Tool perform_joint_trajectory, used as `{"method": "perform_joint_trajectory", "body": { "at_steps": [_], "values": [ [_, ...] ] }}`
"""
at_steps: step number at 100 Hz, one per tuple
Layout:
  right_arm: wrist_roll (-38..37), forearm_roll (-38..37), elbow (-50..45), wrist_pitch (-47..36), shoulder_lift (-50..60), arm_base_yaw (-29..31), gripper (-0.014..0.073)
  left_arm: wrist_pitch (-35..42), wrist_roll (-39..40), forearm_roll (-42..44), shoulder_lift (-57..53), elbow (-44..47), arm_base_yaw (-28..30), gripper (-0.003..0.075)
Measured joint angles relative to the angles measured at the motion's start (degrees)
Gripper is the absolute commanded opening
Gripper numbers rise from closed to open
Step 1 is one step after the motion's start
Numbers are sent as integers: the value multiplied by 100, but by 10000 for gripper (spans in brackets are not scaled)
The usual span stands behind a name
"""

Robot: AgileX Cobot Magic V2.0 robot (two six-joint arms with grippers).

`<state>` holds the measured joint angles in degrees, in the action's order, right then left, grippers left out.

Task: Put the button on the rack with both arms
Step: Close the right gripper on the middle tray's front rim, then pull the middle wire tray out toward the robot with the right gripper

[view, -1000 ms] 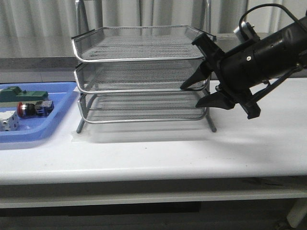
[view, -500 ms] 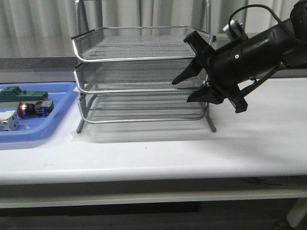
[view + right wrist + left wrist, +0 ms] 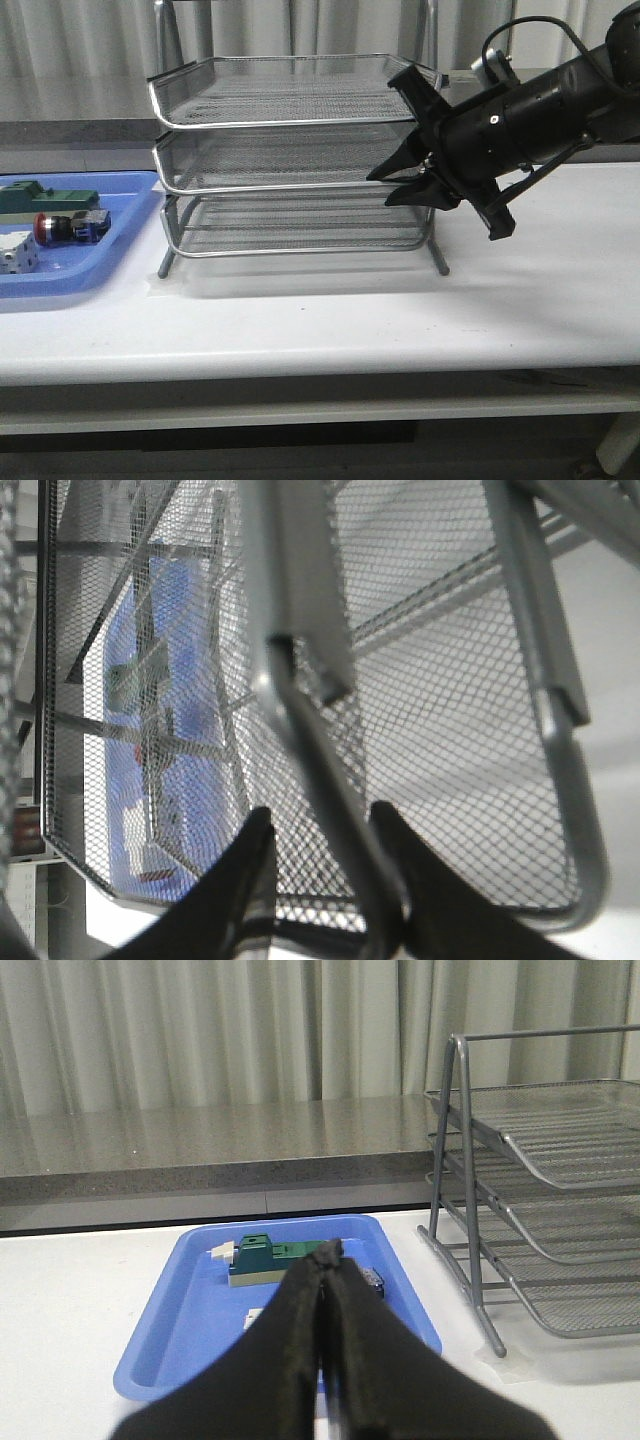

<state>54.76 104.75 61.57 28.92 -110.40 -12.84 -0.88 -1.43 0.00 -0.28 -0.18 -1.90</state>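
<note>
Front view: right gripper (image 3: 385,186) fingers narrowed since 0.5 s ago, straddling middle tray rim of rack (image 3: 290,150), contact unclear | left gripper (image 3: 328,1260) pressed together, empty, hides button (image 3: 68,227) | button in blue tray (image 3: 120,250), well left of right gripper

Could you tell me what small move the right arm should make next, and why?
Probably close the jaws: the right gripper straddles the rim of the rack at its middle tray, jaws open with the wire between them in the wrist view. The button lies in the blue tray.
</note>
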Motion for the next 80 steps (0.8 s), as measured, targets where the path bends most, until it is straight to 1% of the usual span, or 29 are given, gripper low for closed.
{"method": "perform_joint_trajectory", "body": {
  "at_steps": [33,55,80],
  "values": [
    [-23,73,-98,183,-5,32,116,0,0,0,0,0,0,-21],
    [-23,75,-444,511,30,67,116,0,0,0,0,0,0,-21],
    [124,85,-1006,675,376,67,116,0,0,0,0,0,0,-21]
  ]
}}
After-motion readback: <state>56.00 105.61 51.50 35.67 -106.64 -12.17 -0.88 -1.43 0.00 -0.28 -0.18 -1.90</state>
